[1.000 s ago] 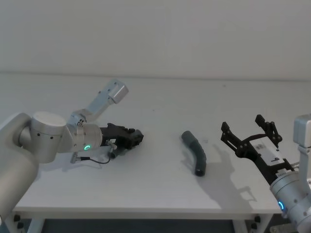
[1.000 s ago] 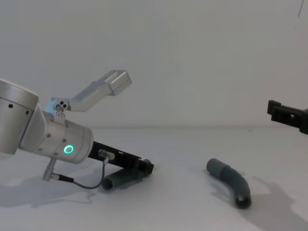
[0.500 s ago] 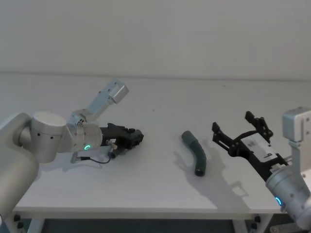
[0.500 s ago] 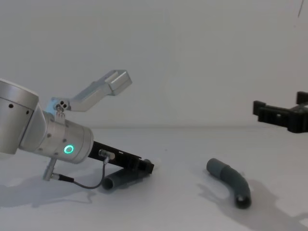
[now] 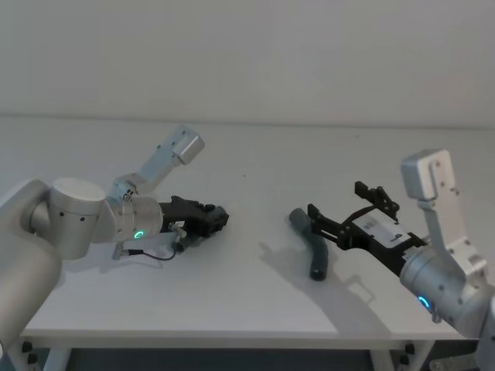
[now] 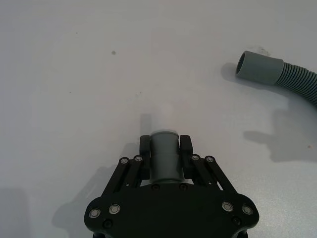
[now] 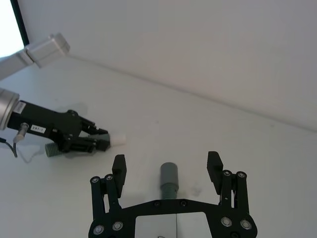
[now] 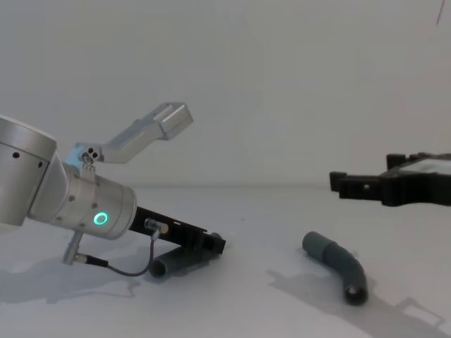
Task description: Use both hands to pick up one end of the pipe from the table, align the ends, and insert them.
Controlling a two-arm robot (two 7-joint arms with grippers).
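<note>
Left hand (image 5: 220, 219) tight on one pipe (image 8: 176, 264); right hand (image 5: 335, 199) agape above second pipe (image 5: 317, 251).

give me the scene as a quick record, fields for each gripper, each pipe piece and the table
left gripper: low by the table, on the robot's left, shut on the left pipe piece
left pipe piece: clamped between the fingers, one end poking past the fingertips
right gripper: open, in the air above the right pipe piece, not touching it
right pipe piece: curved, lying loose on the table
table: white, flat
</note>
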